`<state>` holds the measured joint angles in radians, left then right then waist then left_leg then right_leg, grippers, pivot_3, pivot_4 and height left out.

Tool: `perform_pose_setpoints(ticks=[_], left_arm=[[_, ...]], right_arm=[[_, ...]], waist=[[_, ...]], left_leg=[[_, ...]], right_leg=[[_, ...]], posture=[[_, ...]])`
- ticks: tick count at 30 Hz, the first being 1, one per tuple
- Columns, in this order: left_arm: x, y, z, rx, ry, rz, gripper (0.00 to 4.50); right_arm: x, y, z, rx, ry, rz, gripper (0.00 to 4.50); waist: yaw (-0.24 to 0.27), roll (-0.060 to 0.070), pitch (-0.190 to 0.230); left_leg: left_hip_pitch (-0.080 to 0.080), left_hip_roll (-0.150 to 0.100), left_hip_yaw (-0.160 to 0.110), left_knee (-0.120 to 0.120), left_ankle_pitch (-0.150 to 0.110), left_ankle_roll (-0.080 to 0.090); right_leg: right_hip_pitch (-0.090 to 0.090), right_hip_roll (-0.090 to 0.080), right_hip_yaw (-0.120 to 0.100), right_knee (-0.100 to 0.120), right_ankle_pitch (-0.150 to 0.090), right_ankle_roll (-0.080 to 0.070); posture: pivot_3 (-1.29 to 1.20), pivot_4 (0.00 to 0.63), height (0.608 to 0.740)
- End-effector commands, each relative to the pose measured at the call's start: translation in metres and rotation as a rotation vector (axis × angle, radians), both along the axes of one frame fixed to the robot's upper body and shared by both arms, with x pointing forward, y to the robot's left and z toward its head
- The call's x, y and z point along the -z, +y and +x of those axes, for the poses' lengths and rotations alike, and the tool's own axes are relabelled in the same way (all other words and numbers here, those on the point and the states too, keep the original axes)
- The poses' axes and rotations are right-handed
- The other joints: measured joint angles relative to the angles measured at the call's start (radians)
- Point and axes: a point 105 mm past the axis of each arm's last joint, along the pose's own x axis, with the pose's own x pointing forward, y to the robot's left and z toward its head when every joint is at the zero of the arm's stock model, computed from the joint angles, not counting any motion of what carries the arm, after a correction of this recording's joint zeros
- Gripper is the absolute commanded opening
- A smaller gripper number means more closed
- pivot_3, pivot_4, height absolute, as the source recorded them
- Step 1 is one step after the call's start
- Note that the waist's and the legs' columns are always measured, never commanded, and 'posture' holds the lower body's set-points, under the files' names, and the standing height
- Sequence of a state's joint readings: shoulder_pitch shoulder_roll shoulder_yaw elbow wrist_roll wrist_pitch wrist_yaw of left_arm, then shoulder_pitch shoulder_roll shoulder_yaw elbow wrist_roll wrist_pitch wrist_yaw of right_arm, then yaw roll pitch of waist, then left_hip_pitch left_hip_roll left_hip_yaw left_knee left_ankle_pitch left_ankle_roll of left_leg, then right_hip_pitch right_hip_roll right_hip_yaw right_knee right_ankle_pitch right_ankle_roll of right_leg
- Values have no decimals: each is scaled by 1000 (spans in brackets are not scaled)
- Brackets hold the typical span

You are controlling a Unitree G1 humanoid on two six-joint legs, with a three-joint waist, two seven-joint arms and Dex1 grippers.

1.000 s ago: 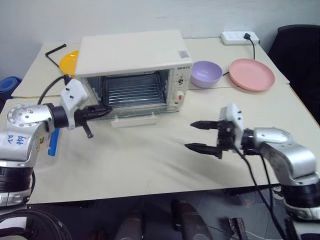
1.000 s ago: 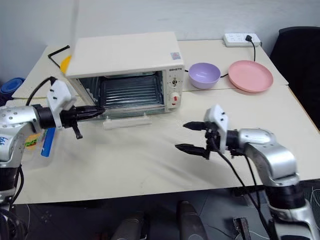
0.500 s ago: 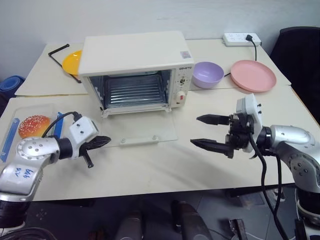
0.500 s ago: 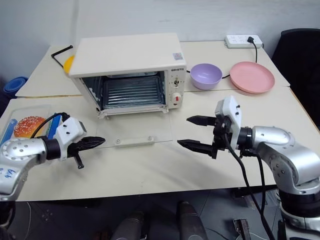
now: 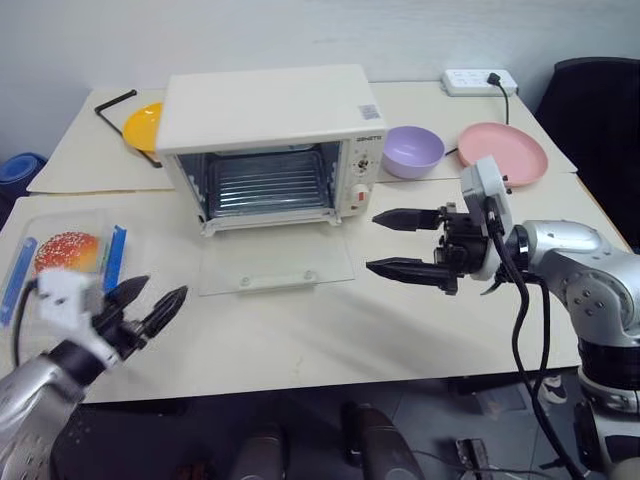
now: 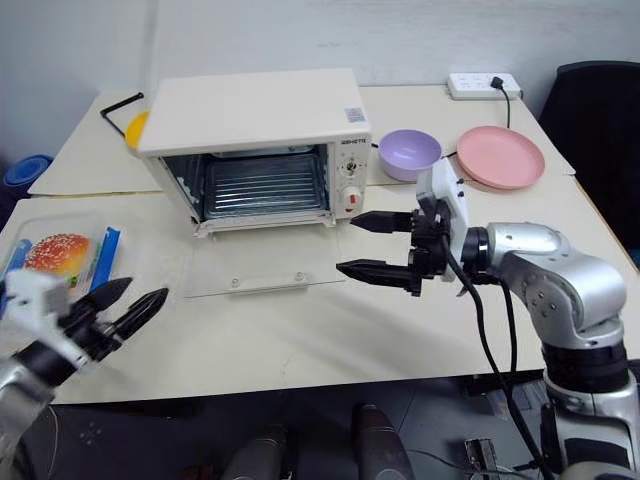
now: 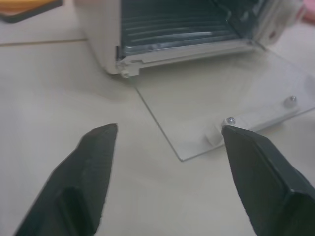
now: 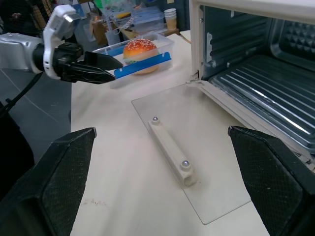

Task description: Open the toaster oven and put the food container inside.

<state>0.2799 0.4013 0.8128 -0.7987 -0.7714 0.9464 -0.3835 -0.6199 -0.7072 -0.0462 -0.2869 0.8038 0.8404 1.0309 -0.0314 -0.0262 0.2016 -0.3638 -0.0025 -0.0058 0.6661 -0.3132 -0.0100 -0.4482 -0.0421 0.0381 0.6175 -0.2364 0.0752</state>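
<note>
table (image 5: 300,340) | toaster oven (image 5: 270,130) | food container (image 5: 65,255) | purple bowl (image 5: 414,148) | pink plate (image 5: 503,150)

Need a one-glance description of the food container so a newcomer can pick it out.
Start at the toaster oven, its glass door lying flat on the table. On the robot's left of that door sits the food container: a clear box with blue side clips and a sesame bun inside, unlike the purple bowl or pink plate.

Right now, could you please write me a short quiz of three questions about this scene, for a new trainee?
1. True or false: the toaster oven door lies flat open on the table.
2. Where is the food container? A) inside the oven B) on the table, left of the oven C) in the right hand
3. The left hand is open and holds ____.

Key: 1 true; 2 B; 3 nothing.
</note>
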Motion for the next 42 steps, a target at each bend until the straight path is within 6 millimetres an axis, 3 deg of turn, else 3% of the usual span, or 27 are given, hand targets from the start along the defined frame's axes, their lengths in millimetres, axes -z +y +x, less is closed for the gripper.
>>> perform_pose_setpoints(ticks=[1,7,16,22,31,35,42], left_arm=[[-11,13,-20,-139,-52,-87,4464],[-5,54,-48,-420,-74,-367,4464],[-6,94,-44,-662,-22,-620,4464],[25,129,-32,-912,172,-800,4464],[0,139,9,-839,189,-791,4464],[4,138,16,-867,239,-814,4464],[6,144,21,-942,274,-836,2902]], right_arm=[[-8,7,-5,-88,-18,11,4500],[-6,17,9,-105,-57,-8,4500],[-2,22,11,-122,-49,-5,4500],[1,20,9,-69,-46,17,4500],[4,16,2,-22,-34,41,4500],[6,15,-1,-7,-31,44,4500],[4,12,0,18,-40,46,4500]], waist=[[3,0,0],[4,-3,-2],[4,-5,-3],[5,-5,-3],[6,-6,-3],[3,-6,-3],[5,-6,-3]], left_leg=[[1,0,-1,0,0,0],[5,0,-2,0,0,0],[5,0,-4,-1,-1,-1],[6,1,-5,-2,-1,-1],[5,0,-5,-3,-1,-3],[5,0,-5,-4,-2,-4],[5,1,-6,-4,-1,-4]], right_leg=[[1,0,0,0,0,0],[5,0,-2,-1,-2,-2],[5,0,-2,-1,-3,-4],[5,0,-2,0,-3,-5],[5,-1,-4,-1,-4,-6],[5,-1,-3,-2,-4,-6],[5,-1,-4,-1,-4,-6]], posture=[[0,150,740],[0,150,740],[0,150,740],[0,150,740],[0,150,740],[0,150,740],[0,150,740]])
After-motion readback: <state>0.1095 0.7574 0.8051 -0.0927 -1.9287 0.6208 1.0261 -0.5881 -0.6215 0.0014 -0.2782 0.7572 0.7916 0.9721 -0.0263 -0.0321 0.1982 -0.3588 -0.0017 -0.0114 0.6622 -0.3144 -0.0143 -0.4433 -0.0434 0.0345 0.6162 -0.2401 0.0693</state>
